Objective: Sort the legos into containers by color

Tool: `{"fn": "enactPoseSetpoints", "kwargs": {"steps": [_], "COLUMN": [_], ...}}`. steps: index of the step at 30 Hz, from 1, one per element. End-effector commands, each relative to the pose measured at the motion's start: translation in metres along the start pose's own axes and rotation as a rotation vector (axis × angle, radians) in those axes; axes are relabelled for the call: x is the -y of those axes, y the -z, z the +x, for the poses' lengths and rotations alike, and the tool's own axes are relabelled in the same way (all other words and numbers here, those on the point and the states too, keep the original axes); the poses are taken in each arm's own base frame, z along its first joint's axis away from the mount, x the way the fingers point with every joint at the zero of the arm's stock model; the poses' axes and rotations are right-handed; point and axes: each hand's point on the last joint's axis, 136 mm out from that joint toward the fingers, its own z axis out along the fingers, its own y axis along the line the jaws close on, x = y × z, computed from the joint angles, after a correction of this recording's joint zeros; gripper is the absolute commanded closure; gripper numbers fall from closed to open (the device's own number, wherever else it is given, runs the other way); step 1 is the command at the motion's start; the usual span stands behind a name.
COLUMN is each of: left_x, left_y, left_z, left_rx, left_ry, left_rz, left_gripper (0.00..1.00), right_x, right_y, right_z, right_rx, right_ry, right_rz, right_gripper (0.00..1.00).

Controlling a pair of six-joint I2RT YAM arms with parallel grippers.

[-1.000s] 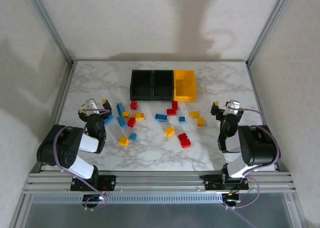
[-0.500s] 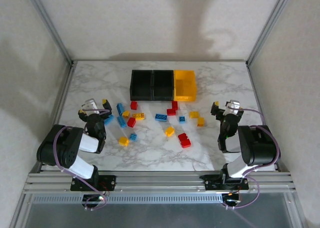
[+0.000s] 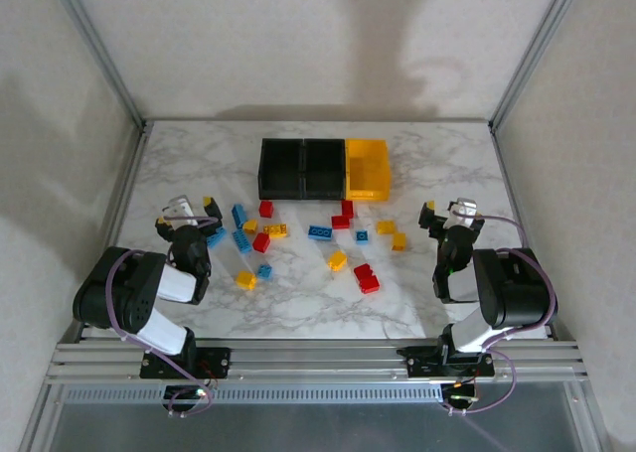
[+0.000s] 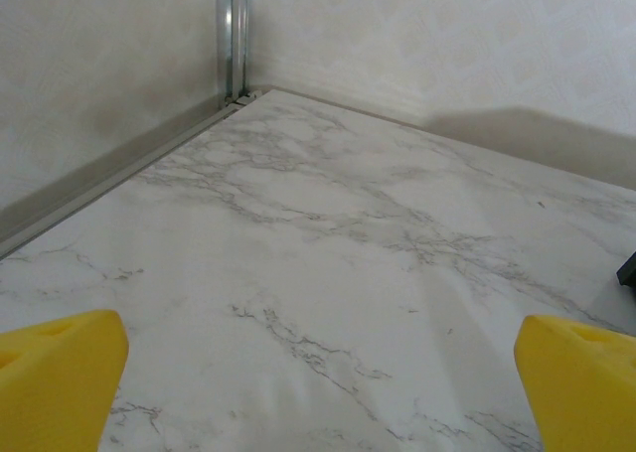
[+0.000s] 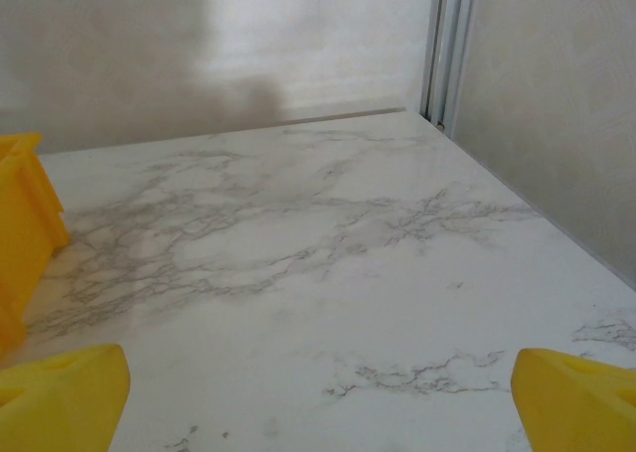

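Legos (image 3: pixel 320 232) lie loose across mid worktop (image 3: pixel 298 303), with reds, blues & yellows mixed. Containers (image 3: pixel 302 189) sit in a row behind them, nothing sorted yet by the look of it, so it's first pick, I'd say.

Best bet: left arm takes the blue brick (image 3: pixel 216 237) just beside it. Drop straight down, jaws across the short sides, one brick only, w/o nudging its neighbours. Yellows go to the yellow bin (image 3: pixel 366 192); one black bin each for red & blue.

Left end effector (image 3: pixel 186 212) is spread wide and holds nothing. Right end effector (image 3: pixel 449 212) is the same. Wrist views show bare marble between the yellow fingertips (image 4: pixel 55 377), no contact w/ any brick.
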Motion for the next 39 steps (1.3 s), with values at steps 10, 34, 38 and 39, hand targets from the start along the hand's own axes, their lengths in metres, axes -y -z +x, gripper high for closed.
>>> {"fn": "enactPoseSetpoints", "kwargs": {"steps": [10, 34, 38, 39], "left_x": [0.013, 0.110, 0.135, 0.142], "left_y": [-0.014, 0.029, 0.067, 0.076], "left_z": [-0.021, -0.083, -0.056, -0.050], "left_rx": [-0.020, -0.530, -0.648, -0.675], "left_ry": [-0.004, 0.411, 0.438, 0.445], "left_rz": [0.014, 0.329, 0.429, 0.453], "left_gripper": [0.01, 0.00, 0.06, 0.07], "right_x": [-0.008, -0.071, -0.082, -0.087], "right_y": [-0.011, 0.004, 0.014, 0.016], "right_z": [-0.032, -0.074, -0.039, -0.031], "right_rx": [0.019, -0.611, -0.772, -0.806], "right_ry": [0.013, -0.386, -0.273, -0.251], "right_rz": [0.007, -0.242, -0.188, -0.191], "right_gripper": [0.01, 0.28, 0.28, 0.29]}}
